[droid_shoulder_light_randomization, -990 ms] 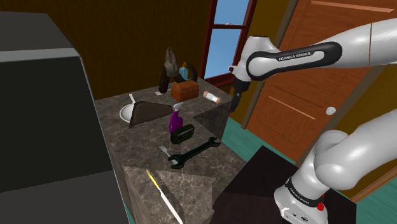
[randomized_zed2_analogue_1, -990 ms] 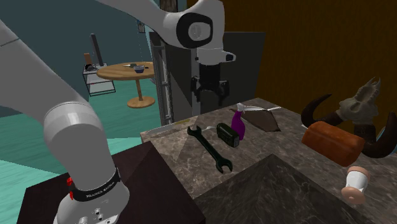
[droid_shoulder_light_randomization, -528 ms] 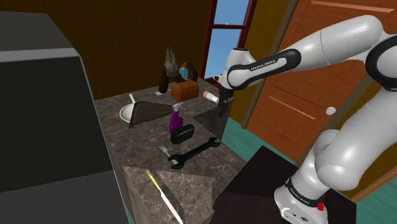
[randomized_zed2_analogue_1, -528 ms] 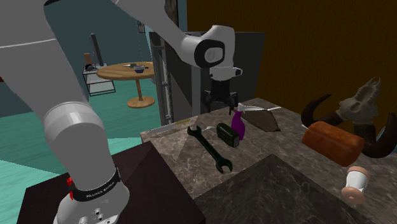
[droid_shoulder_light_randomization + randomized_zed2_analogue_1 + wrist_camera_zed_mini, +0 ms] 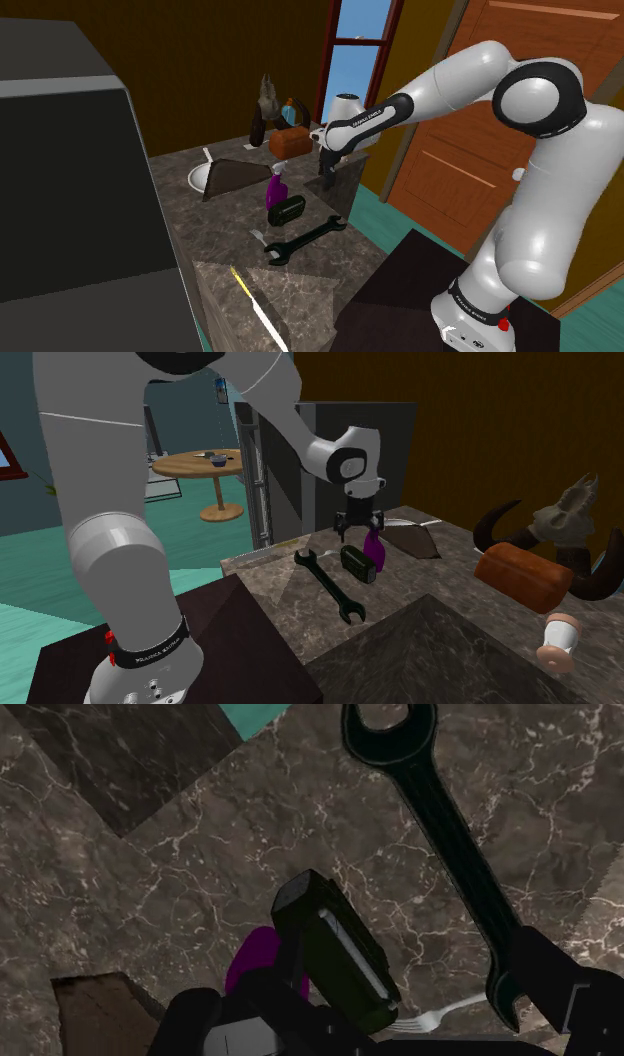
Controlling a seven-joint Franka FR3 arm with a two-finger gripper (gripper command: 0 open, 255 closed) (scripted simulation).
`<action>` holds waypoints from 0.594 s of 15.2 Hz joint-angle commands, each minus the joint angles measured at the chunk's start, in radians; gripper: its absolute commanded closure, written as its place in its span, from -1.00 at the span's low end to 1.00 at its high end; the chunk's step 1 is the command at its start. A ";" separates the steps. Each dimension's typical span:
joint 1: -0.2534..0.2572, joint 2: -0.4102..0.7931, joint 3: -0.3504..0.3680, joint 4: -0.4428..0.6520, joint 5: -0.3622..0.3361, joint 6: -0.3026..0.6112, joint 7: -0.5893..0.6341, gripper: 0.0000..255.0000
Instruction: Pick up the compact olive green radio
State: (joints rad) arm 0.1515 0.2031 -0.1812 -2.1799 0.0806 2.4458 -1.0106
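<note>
My two black fingers (image 5: 550,979) are standing wide apart and holding nothing. They are hovering just above the compact dark green radio (image 5: 335,949), which is showing between them in the wrist view without touching either one. The radio is lying on the marble desk (image 5: 290,602), just beside a purple spray bottle (image 5: 372,545) and near a long black wrench (image 5: 328,584). A fork (image 5: 440,1014) is peeking out by the wrench's lower end.

Over the last second the hand has been dropping from high off the desk's edge and swinging in over the radio. I am judging that the approach is almost done, leaving a short final descent before I close. The bottle is sitting close enough that one finger may brush it.

In the shoulder view, the hand is pointing straight down at the desk. The white forearm (image 5: 420,95) is sloping up toward that view's right to a raised elbow (image 5: 540,100), above the dark stand (image 5: 400,290).
</note>
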 commanded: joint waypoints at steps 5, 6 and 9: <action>-0.013 0.224 0.055 0.159 0.025 0.075 -0.150 -1.00; -0.015 0.261 0.064 0.191 0.025 0.083 -0.170 -1.00; -0.020 0.370 0.091 0.290 0.016 0.099 -0.227 -1.00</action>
State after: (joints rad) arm 0.1310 0.5397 -0.0990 -1.9201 0.1010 2.5393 -1.2195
